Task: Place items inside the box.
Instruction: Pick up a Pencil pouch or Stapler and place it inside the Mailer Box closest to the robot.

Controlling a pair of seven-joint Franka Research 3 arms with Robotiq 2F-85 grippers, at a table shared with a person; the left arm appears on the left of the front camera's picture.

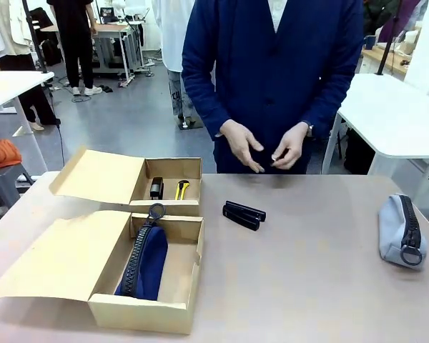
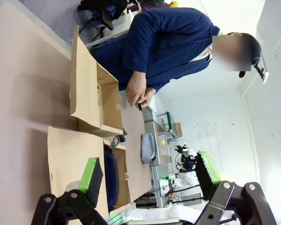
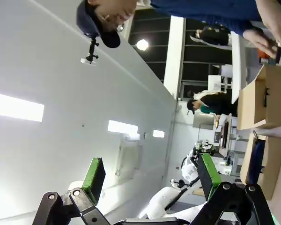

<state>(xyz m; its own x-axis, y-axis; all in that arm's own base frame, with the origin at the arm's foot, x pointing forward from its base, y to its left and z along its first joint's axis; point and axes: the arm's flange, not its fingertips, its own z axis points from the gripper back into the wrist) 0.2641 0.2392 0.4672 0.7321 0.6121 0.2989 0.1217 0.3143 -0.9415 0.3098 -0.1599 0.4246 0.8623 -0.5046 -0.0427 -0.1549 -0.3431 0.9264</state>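
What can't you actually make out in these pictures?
Front view: the small dark thing in the person's hands, covered by fingers.
Front view: any lettering on the navy zip pouch; the larger box walls hide its sides.
Front view: the black object beside the yellow utility knife, half hidden by the smaller box wall.
Front view: what the zipped grey pouch holds.

Two cardboard boxes (image 1: 164, 208) (image 1: 139, 314), two zip pouches (image 1: 151, 261) (image 1: 395, 229), one black stapler (image 1: 243, 214) (image 1: 156, 188), one yellow knife (image 1: 181, 189)
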